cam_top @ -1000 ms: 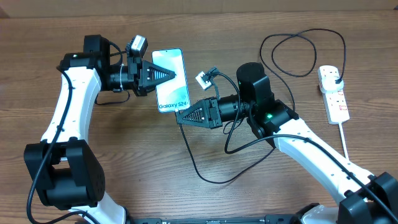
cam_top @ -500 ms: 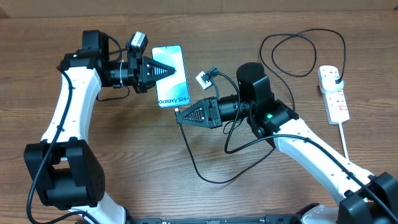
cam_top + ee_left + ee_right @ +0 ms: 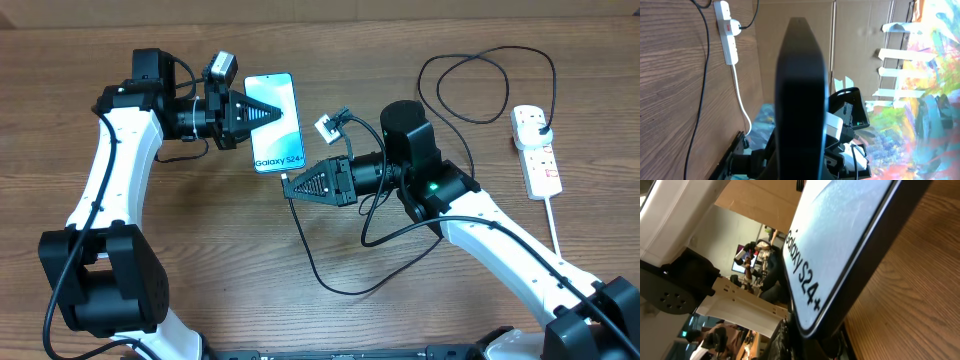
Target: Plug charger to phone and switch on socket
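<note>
Over the last second the phone (image 3: 273, 122) has shifted a little away from the right arm, while the right end effector (image 3: 290, 186) has stayed still; in the last half second neither has moved, which I read as a pause to line up before insertion, not a finished plug-in.

The left end effector (image 3: 272, 117) is closed on the phone, fingers clamped across its thickness about midway along the body, screen facing up; the right wrist view shows the phone (image 3: 840, 245) tilted clear of the table (image 3: 200, 260).

The right end effector is pinched nearly to a point just beyond the phone's bottom edge, beside the "Galaxy S24+" lettering; the charger (image 3: 302, 240) runs out from between its fingers and trails away from the phone, so I judge it to be gripping the connector end, though the tip itself is too small to make out; whether tip and port already touch I cannot tell.

The socket (image 3: 536, 150) lies well apart from the phone, beyond the right arm, with a white plug already seated in it; its switch looks untouched; that step comes after the connector is seated.
</note>
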You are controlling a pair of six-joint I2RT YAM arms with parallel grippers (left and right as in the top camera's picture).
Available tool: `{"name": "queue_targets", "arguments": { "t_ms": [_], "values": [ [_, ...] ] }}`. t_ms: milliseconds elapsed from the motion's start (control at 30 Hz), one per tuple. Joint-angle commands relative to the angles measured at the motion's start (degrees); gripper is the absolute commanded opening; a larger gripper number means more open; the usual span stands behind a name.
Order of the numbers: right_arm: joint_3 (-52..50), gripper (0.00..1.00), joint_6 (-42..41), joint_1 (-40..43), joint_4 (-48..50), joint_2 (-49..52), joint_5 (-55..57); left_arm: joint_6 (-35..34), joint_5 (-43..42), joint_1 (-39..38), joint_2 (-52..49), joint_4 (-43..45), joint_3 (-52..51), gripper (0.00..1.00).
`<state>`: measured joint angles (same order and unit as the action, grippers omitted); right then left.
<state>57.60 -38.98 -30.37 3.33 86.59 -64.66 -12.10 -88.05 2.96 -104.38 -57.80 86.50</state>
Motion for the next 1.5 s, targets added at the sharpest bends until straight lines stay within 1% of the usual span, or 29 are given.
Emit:
{"name": "queue_targets", "arguments": {
  "t_ms": [0,733,933,1100,1233,1467],
  "values": [
    [0.1,0.04,-0.1,0.5,0.1,-0.3,0.5,-0.3,-2.5,-1.5,2.2,0.0,1.5,0.04],
    [0.1,0.04,-1.2,2.5,0.5,-0.3,0.6,0.4,-2.5,-1.9,2.2,0.0,1.5,0.04],
    [0.1,0.04,-5.2,2.5,3.5,-0.3,2.9,1.4,-2.5,-1.9,2.2,0.0,1.5,0.04],
    [0.1,0.04,-9.0,2.4,3.7,-0.3,6.8,1.9,-2.5,-1.9,2.2,0.0,1.5,0.04],
    [0.1,0.04,-9.6,2.4,4.2,-0.3,8.6,3.0,-2.5,-1.9,2.2,0.0,1.5,0.04],
    [0.1,0.04,-10.5,2.4,4.4,-0.3,14.0,3.1,-2.5,-1.9,2.2,0.0,1.5,0.04]
  ]
}}
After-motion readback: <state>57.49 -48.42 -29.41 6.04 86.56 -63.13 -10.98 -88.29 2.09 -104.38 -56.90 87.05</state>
